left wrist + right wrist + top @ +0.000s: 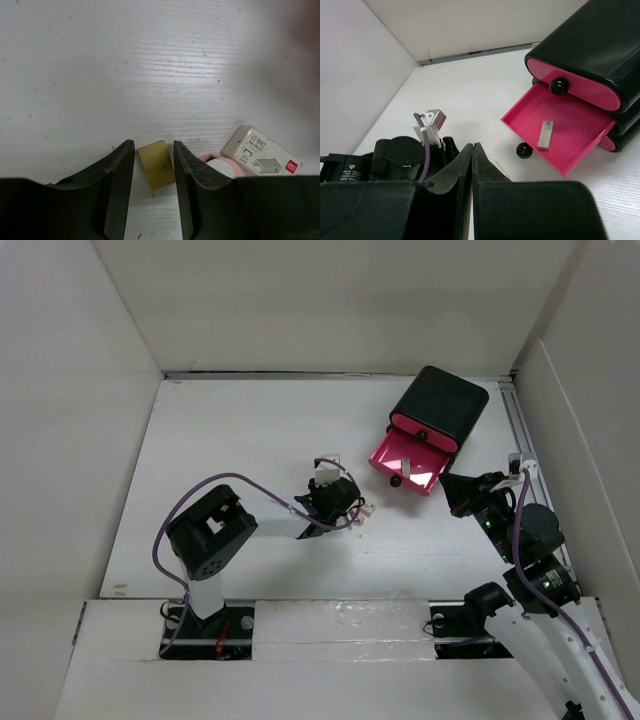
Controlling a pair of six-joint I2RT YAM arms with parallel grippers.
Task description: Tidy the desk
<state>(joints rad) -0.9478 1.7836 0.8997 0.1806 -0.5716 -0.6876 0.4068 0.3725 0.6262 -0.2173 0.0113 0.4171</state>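
Observation:
The white desk (230, 440) bears a black box (448, 402) whose middle pink drawer (408, 465) stands open. In the right wrist view the drawer (570, 130) holds a small grey block (546, 135). My left gripper (343, 504) is low over the desk, open, its jaws (153, 146) on either side of a small yellow block (156, 165) that lies flat. A white staple box (261, 152) and a pink round thing (220, 164) lie just right of it. My right gripper (448, 480) is shut and empty (473, 146), high above the desk near the open drawer.
White walls border the desk on three sides, with a metal rail (525, 430) along the right edge. The left arm (400, 157) shows at the left of the right wrist view. The drawer's black knob (523, 150) sticks out toward my left arm.

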